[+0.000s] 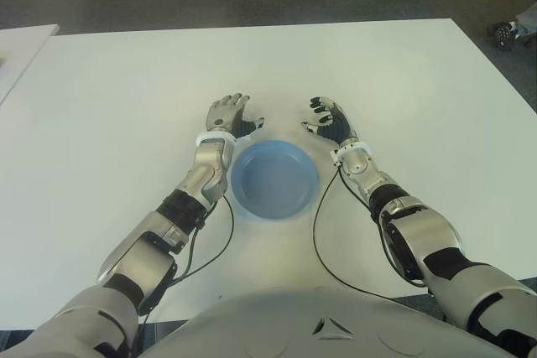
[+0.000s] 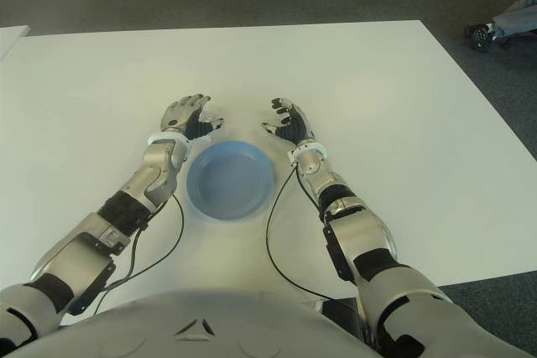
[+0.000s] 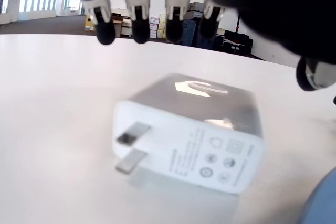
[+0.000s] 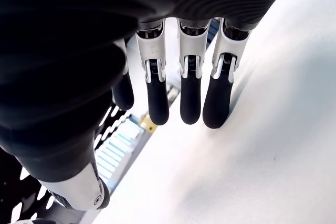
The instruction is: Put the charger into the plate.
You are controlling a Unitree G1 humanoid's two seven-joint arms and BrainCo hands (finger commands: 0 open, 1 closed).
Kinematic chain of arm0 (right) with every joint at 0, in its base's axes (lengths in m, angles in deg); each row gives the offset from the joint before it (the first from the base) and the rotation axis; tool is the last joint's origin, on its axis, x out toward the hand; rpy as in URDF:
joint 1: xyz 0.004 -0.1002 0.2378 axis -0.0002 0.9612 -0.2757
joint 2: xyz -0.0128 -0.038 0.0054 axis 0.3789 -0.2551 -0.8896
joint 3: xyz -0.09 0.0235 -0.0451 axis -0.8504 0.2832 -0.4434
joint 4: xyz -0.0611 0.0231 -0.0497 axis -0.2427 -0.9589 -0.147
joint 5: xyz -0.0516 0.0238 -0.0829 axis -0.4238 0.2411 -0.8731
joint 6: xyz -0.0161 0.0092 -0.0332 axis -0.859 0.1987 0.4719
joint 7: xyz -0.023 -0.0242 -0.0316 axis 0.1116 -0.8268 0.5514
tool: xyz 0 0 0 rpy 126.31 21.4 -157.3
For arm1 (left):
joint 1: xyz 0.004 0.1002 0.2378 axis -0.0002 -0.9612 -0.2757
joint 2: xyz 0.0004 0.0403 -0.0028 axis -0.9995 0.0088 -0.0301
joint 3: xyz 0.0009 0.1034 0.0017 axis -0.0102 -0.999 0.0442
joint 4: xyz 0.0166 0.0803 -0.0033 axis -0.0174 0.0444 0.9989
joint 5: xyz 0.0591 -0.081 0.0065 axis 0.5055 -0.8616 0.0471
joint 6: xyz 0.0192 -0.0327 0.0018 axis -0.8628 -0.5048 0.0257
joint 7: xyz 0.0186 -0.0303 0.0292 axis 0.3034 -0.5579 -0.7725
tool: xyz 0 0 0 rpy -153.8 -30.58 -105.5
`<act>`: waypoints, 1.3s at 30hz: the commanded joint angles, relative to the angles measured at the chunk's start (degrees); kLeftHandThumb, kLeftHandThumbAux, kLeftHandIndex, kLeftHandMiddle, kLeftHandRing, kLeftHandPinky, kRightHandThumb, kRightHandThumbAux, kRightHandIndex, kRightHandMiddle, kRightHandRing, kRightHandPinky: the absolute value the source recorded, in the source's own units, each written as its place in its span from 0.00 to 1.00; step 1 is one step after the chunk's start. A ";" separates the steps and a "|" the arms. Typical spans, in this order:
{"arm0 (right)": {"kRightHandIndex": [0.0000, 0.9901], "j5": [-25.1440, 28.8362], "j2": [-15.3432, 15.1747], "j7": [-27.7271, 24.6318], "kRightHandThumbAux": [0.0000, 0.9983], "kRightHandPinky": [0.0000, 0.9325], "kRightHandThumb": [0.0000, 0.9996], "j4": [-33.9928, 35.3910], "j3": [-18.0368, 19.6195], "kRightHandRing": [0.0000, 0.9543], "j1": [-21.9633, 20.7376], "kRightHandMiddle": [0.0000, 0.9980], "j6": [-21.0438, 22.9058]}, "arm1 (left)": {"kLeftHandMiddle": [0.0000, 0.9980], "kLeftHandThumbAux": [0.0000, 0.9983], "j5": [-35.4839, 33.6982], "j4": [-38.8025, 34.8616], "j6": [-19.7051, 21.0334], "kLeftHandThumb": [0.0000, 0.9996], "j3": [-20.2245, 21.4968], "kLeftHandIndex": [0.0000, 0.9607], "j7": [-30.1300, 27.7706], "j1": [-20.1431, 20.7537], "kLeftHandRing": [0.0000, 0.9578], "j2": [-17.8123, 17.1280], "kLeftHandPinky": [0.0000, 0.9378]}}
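The white charger (image 3: 194,135) lies flat on the white table (image 1: 403,98), its two metal prongs sticking out sideways. My left hand (image 1: 231,115) hovers just over it with its fingers (image 3: 139,30) stretched out and not touching it. In the eye views the hand covers the charger. The empty blue plate (image 1: 275,180) sits just near of both hands, between the forearms, and its rim (image 3: 323,203) shows beside the charger. My right hand (image 1: 329,119) shows beyond the plate's right side, its fingers (image 4: 190,98) extended, holding nothing.
Black cables (image 1: 323,241) run from both wrists back along the table toward my body. A second white table's corner (image 1: 21,48) shows at the far left. A person's shoe (image 1: 512,31) is on the floor past the table's far right corner.
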 commanded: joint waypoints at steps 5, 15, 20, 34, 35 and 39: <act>0.25 -3.61 1.84 -2.23 0.81 0.08 0.49 -4.72 -2.86 0.26 5.85 0.30 6.51 | 0.00 0.23 0.96 0.80 0.53 0.11 -1.05 0.00 -1.20 -0.84 0.00 0.46 0.00; 0.27 -4.27 1.66 -1.56 0.81 0.02 0.47 -4.70 -3.53 0.24 5.96 0.29 6.56 | 0.00 0.23 1.13 1.34 0.92 0.10 -1.67 0.00 -1.14 -0.96 0.00 0.84 0.00; 0.28 -4.21 1.51 -1.54 0.81 0.00 0.45 -4.71 -3.89 0.22 6.05 0.28 6.55 | 0.00 0.23 1.12 1.75 1.26 0.10 -1.74 0.00 -0.83 -1.15 0.00 1.15 0.00; 0.41 -4.25 0.83 -1.79 0.73 0.06 0.69 -4.53 -4.54 0.20 6.42 0.27 5.23 | 0.00 0.23 0.96 6.25 2.15 0.08 -1.68 0.00 0.98 -0.65 0.00 3.04 0.00; 0.41 -4.27 0.79 -1.81 0.73 0.06 0.69 -4.53 -4.57 0.20 6.44 0.26 5.19 | 0.00 0.23 0.95 6.52 2.20 0.08 -1.68 0.00 1.07 -0.59 0.00 3.14 0.00; 0.41 -4.25 0.55 -1.99 0.73 0.09 0.69 -4.51 -4.66 0.19 6.56 0.26 4.97 | 0.00 0.23 0.94 7.33 2.52 0.08 -1.75 0.00 1.43 -0.42 0.00 3.62 0.00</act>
